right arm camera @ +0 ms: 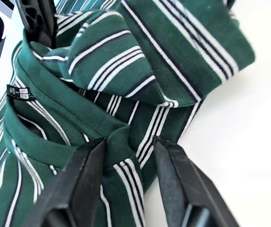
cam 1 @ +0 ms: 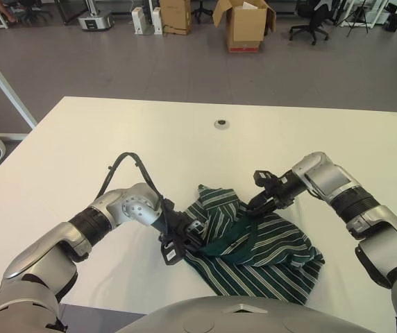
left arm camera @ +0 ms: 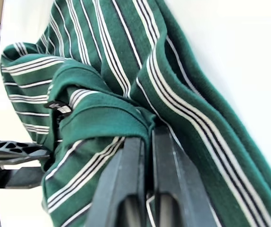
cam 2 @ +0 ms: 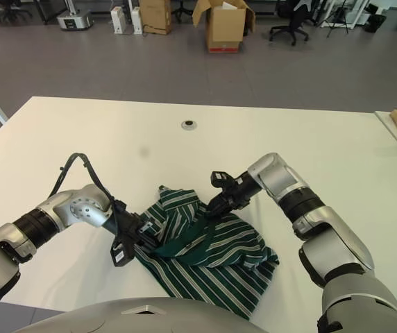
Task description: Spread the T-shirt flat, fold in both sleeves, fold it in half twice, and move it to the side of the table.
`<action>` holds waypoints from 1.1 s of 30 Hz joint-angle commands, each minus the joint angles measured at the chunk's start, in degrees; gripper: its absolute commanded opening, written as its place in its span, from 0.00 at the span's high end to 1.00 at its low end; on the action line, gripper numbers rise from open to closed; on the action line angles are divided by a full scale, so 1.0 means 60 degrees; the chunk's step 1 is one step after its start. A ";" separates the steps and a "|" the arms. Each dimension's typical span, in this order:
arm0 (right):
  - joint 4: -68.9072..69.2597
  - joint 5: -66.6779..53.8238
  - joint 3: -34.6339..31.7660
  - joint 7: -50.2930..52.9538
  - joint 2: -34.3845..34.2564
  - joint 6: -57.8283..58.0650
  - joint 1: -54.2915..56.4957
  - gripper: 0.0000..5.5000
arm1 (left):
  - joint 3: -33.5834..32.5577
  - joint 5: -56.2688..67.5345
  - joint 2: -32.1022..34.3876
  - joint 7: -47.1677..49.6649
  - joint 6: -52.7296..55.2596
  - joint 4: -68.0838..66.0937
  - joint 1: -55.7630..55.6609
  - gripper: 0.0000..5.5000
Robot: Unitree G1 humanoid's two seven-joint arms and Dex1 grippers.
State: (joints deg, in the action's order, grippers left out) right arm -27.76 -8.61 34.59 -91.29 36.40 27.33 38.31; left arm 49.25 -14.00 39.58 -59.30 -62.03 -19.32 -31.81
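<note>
Currently left jaws pinch the crumpled T-shirt (cam 1: 268, 253); spread right jaws straddle its collar.

- Left wide bare room on the table (cam 1: 115, 132) to the far side, the left and the right of the crumpled T-shirt (cam 1: 268, 253).
- Blocked the near middle with that heap, raised in folds.
- Closed off the heap's left edge with the left gripper (cam 1: 188, 236), clamped on cloth, and its far edge with the right gripper (cam 1: 252, 207), fingers apart astride a fold.
- Showed only a narrow gap between the two grippers, over the striped folds.
- Noted a black cable loop (cam 1: 125, 166) arching above the left forearm.
- Spotted a small round insert (cam 1: 221, 124), low, well apart at the far middle.
</note>
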 commanded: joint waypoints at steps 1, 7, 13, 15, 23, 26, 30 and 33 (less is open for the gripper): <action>0.0527 -0.0265 0.0265 -0.0200 0.0399 0.0231 -0.0120 0.66 | 0.0285 -0.0729 0.0157 -0.0422 0.0206 -0.0576 0.0304 1.00; 0.0646 -0.0410 0.0392 -0.0196 0.0442 0.0499 -0.0286 0.75 | 0.0216 -0.0786 0.0077 -0.0373 0.0088 -0.0898 0.0247 1.00; 0.0686 -0.0483 0.0788 -0.0197 0.0845 0.0377 -0.0315 0.96 | 0.0188 -0.0672 0.0087 -0.0411 0.0124 -0.0992 0.0253 1.00; 0.0698 -0.0522 0.0881 -0.0200 0.1016 0.0299 -0.0383 1.00 | 0.0188 -0.0274 0.0064 -0.0528 0.0338 -0.1102 0.0323 1.00; 0.3022 -0.4577 -0.5375 0.2763 -0.0085 0.2889 0.0275 1.00 | -0.2203 0.5815 -0.1108 -0.1746 0.5971 -0.0017 -0.0285 1.00; 0.3370 -0.5499 -0.7454 0.4386 -0.0185 0.2908 0.0680 1.00 | -0.3809 0.7322 -0.1732 -0.1518 0.8005 0.0254 -0.1509 1.00; 0.3217 -0.5122 -0.8865 0.5831 0.0327 0.1936 0.1103 1.00 | -0.6532 0.8382 -0.2094 -0.0594 0.9154 -0.0927 -0.4384 1.00; 0.3044 -0.4898 -0.8873 0.6250 0.0406 0.1483 0.1508 1.00 | -0.7127 0.7871 -0.2156 -0.0670 0.9031 -0.1336 -0.5046 1.00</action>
State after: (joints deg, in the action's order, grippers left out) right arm -8.80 -38.62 -18.50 -54.78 38.03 37.32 45.29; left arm 7.87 35.27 27.02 -62.60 -7.92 -25.81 -61.08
